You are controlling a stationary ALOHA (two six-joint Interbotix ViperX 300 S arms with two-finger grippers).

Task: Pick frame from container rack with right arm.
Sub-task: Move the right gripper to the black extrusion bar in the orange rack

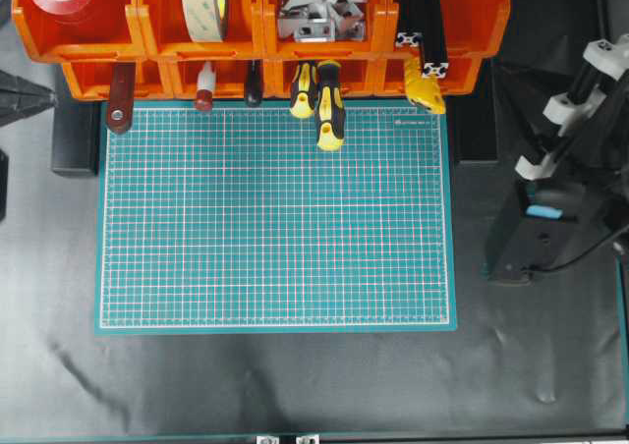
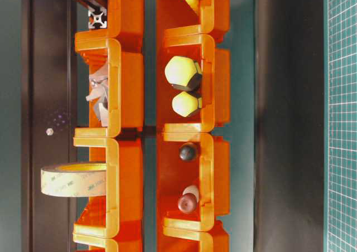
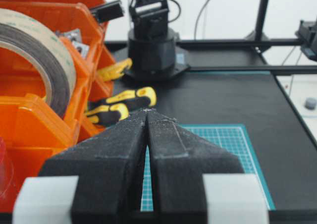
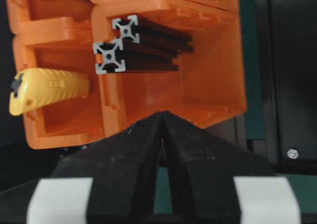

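Note:
Two black frame bars (image 4: 148, 48) with silvery slotted ends lie side by side in the rightmost upper bin of the orange container rack (image 1: 256, 46). Seen from overhead, the frame bars (image 1: 425, 27) stick out over the bin's front. Their end faces (image 2: 96, 18) also show at table level. My right gripper (image 4: 162, 114) is shut and empty, pointing at that bin (image 4: 213, 75) from a distance, below the bar ends. The right arm (image 1: 565, 159) stands right of the mat, well apart from the rack. My left gripper (image 3: 147, 110) is shut and empty, beside the rack's left end.
A green cutting mat (image 1: 275, 218) lies in front of the rack. Yellow-and-black screwdrivers (image 1: 329, 105), a yellow knife (image 1: 425, 90) and other tool handles stick out of the lower bins. Tape rolls (image 1: 204, 2) and metal brackets (image 1: 319, 12) fill the upper bins.

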